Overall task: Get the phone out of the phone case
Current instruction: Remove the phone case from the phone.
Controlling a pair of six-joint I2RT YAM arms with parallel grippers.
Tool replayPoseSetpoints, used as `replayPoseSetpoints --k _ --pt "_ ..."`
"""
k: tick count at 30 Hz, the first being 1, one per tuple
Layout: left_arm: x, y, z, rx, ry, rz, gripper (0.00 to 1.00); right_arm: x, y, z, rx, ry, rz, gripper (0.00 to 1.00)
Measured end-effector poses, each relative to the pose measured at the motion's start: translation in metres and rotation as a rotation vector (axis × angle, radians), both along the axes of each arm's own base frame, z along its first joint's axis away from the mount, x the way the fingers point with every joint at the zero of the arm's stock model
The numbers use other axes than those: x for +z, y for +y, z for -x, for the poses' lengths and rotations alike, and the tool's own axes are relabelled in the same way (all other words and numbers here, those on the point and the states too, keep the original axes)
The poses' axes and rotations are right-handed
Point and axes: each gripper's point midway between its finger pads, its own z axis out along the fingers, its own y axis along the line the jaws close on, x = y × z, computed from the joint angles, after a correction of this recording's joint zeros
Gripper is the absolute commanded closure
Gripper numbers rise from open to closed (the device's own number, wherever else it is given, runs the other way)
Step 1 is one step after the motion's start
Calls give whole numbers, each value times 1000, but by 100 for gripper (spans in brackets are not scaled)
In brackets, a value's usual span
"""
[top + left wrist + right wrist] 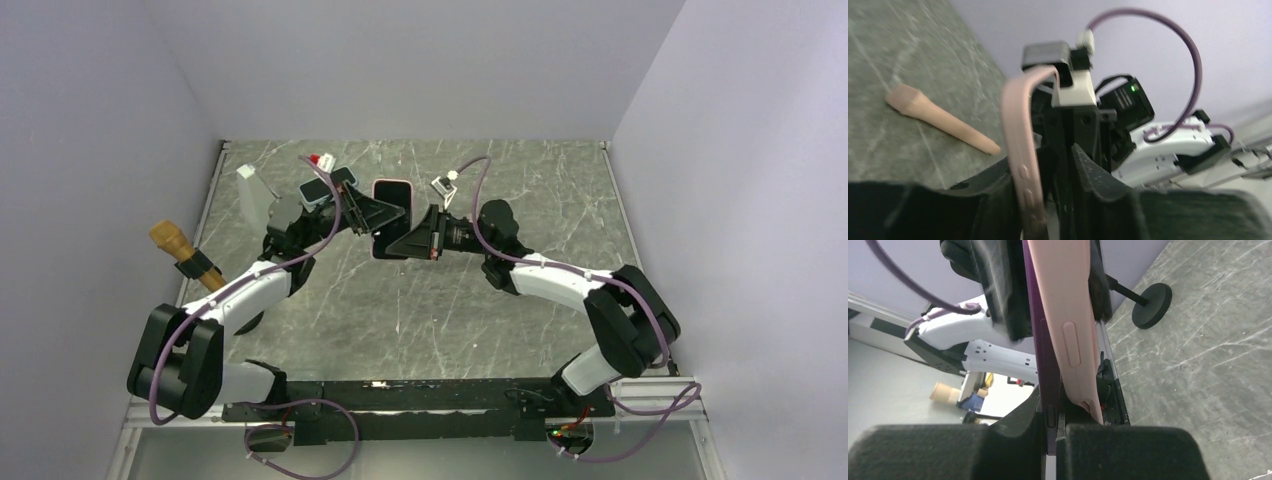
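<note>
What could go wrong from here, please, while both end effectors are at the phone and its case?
1. The right end effector pinches only the thin edge of the phone; it might slip as the case peels off.
2. The left end effector is opening around the case rim; if the parts pop apart suddenly, the phone could drop onto the table.
</note>
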Motion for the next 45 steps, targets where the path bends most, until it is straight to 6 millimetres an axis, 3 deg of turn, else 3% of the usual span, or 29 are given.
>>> replayPoseSetpoints --k 4,9,11,13,15,17,20,22,24,28,37,45 --pt "-5 -15 20 -92 -41 -53 14 3 -14 2 -48 39 -10 100" --pt "-7 -19 27 -133 -68 -81 4 -6 -40 4 -103 108 7 100" --pt "-8 -19 27 -131 -79 -89 8 -3 -50 6 -120 115 12 100" --pt "-9 -19 27 -132 -84 -95 31 9 -61 9 -141 98 7 100" --pt "-9 -20 28 -139 -92 -106 45 22 -71 11 -157 66 -7 100" --pt "-8 -21 31 -157 -98 -109 43 30 -80 12 -173 39 -14 100" --pt "-4 -25 34 -179 -118 -100 25 36 -95 8 -205 25 -13 100" --pt "-5 -29 37 -202 -116 -91 20 35 -101 5 -220 31 -3 100" --pt "-8 -33 39 -221 -102 -90 24 32 -106 1 -233 45 7 100" --pt "-12 -41 48 -255 -96 -96 47 31 -110 -2 -234 62 8 100" --pt "-23 -48 50 -292 -60 -103 63 37 -109 3 -204 64 -27 100" --pt "-26 -51 52 -303 -54 -106 59 31 -109 4 -200 87 -42 100"
